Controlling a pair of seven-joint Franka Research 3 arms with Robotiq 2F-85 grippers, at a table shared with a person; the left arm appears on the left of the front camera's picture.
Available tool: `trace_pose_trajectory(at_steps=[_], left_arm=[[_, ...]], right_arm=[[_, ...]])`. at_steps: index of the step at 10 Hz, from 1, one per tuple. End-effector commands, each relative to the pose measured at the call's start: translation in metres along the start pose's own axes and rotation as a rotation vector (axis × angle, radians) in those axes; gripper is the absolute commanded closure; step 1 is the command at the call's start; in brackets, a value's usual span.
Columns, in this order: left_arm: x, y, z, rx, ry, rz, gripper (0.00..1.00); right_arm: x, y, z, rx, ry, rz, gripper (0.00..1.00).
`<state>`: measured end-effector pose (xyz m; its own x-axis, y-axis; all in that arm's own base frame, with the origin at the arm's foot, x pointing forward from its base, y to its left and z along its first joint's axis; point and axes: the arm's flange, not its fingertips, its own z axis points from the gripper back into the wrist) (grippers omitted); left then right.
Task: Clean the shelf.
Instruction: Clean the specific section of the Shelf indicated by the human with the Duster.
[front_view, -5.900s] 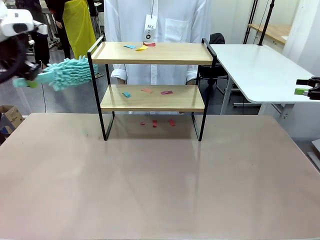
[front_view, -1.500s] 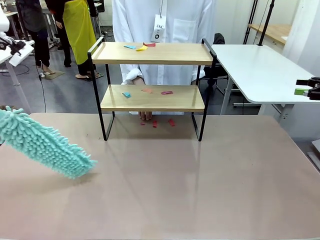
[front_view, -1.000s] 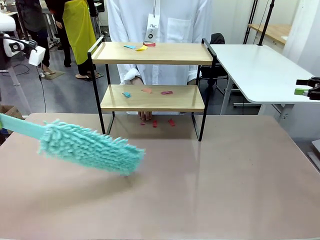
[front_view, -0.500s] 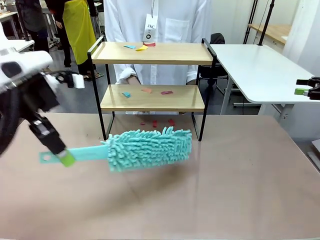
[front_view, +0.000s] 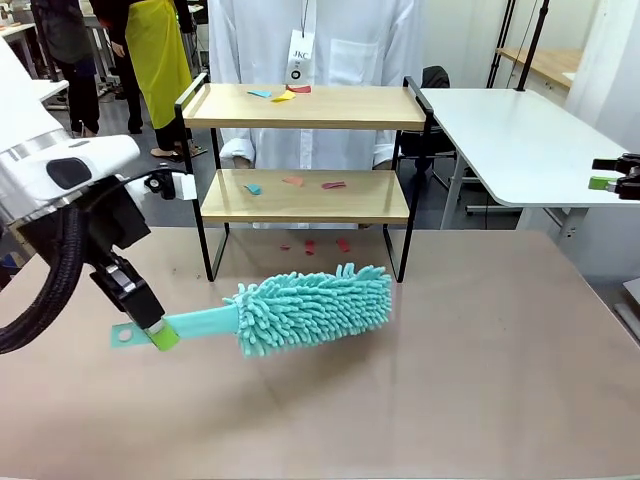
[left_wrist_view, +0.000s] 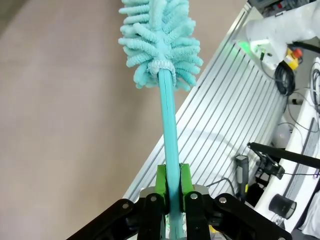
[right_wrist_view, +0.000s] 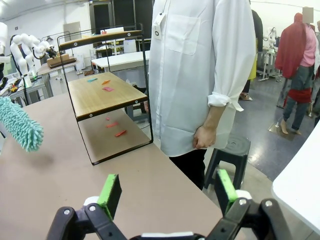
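Left gripper (front_view: 160, 335) clamps duster (front_view: 315, 308), well above tan table (front_view: 450, 380); right gripper (right_wrist_view: 168, 191) gapes.

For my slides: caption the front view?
Left gripper holds a teal duster in front of the shelf, paper scraps on both boards.

A person in a white coat (front_view: 320, 40) stands at the top centre of the front view, beyond the far edge of the brown table (front_view: 420, 390), with a badge (front_view: 297, 68) hanging at the chest. A white side table (front_view: 510, 140) occupies the upper right. At upper left, farther off, someone wears a yellow garment (front_view: 155, 50). In the right wrist view a black stool (right_wrist_view: 227, 147) stands right of centre, beside the coat, and a figure in red (right_wrist_view: 295, 50) is at far right.
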<state>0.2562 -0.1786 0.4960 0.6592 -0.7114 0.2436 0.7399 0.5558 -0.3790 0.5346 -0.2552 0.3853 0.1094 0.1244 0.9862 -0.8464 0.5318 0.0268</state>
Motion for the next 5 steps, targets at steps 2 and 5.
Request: trace_pose_trajectory(at_steps=[2, 5], left_arm=[[0.013, -0.011, -0.020, 0.025, -0.025, 0.010, 0.87], [0.022, -0.018, -0.054, 0.070, -0.163, 0.098, 0.87]], right_arm=[[0.002, 0.000, -0.002, -0.003, 0.002, 0.005, 0.00], [0.002, 0.000, -0.002, -0.003, 0.002, 0.005, 0.00]])
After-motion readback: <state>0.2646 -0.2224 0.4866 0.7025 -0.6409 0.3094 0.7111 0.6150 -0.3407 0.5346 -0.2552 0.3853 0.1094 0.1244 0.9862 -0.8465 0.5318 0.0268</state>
